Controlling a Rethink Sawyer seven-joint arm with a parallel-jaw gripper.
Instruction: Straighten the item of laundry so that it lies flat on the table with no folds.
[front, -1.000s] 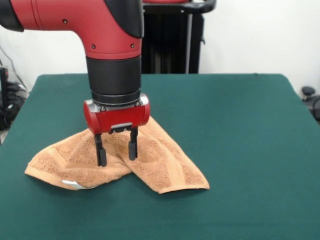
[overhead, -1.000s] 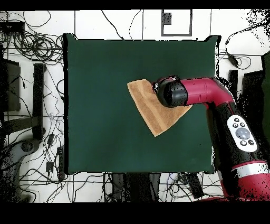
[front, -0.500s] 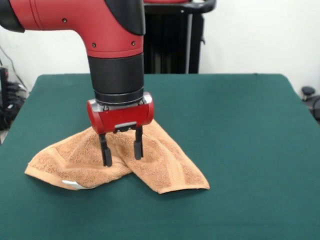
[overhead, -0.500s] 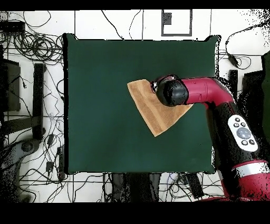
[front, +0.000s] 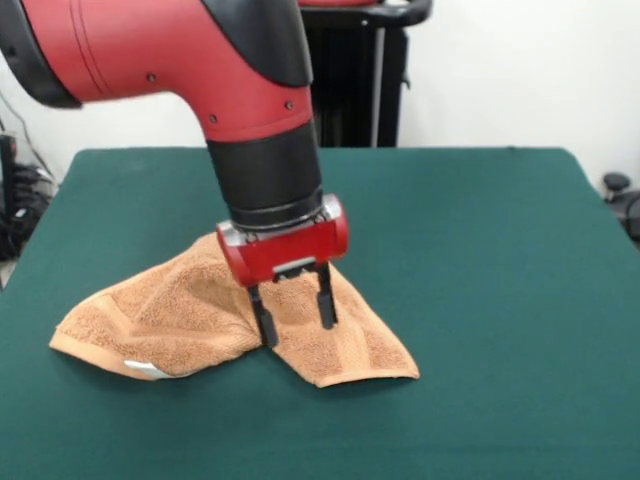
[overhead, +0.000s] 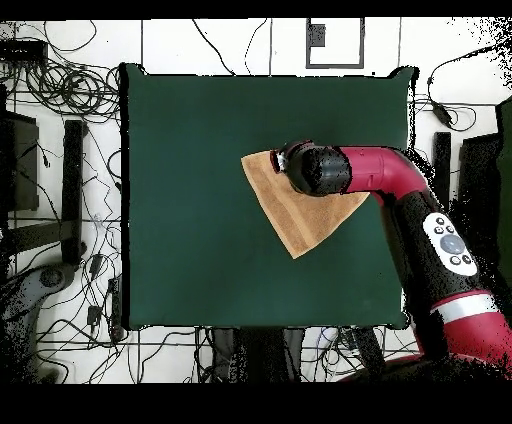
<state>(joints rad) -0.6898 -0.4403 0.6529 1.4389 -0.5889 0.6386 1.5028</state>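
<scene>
Tan towel (front: 190, 320) lies folded at the bench's (front: 480, 260) seven o'clock in my front view; jaws hang spread over it, gripping nothing. I judge all flattening remains.

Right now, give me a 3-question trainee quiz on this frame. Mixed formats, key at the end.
1. True or false: the towel lies fully flat on the table with no folds.
2. Multiple choice: in the front view, the end effector is A) clamped shut on a raised corner, B) open, fingers spread, tips down at the towel near its middle fold, C) off the cloth, over bare table.
3. Fill in: in the front view, the small white tag sits on the towel's ____ edge, toward the picture's left.

Key:
1. False: it is folded into two lobes and bunched up in the middle.
2. B
3. Near (front) edge.
</scene>
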